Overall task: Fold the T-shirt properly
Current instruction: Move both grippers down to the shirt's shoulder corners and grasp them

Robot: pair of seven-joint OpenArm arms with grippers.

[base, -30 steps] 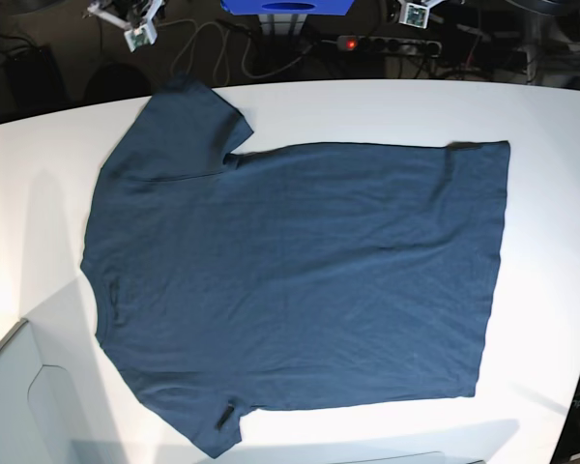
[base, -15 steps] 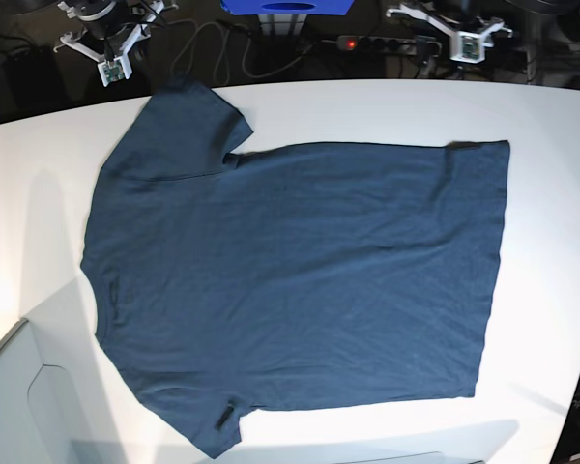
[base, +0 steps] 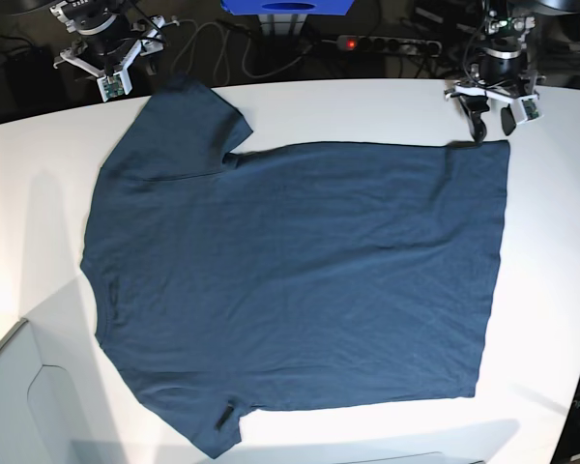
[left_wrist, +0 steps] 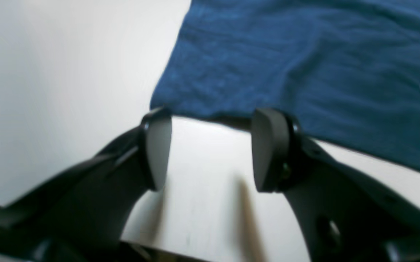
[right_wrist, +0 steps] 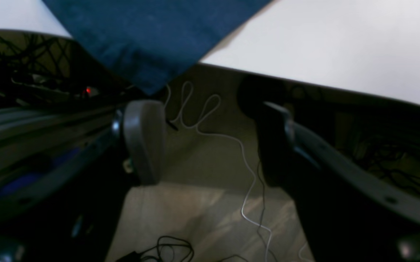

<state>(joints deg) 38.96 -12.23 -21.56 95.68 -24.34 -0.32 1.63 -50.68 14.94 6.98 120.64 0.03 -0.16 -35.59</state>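
T-shirt lies flat across the middle of the white table, unfolded. Within the last second the left arm has come in from beyond the far edge: the left gripper, fingers wide, now hangs over the far hem corner. The right gripper, also wide and empty, hovers just off the sleeve, so the first grasp looks imminent.

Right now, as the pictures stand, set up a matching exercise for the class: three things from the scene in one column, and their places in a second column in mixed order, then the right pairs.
Things
1. left claw
2. right claw
3. T-shirt

Places
A. spread flat on the white table
B. open beyond the table edge, by the sleeve
C. open over the table, by the hem corner

Pairs: 1-C, 2-B, 3-A
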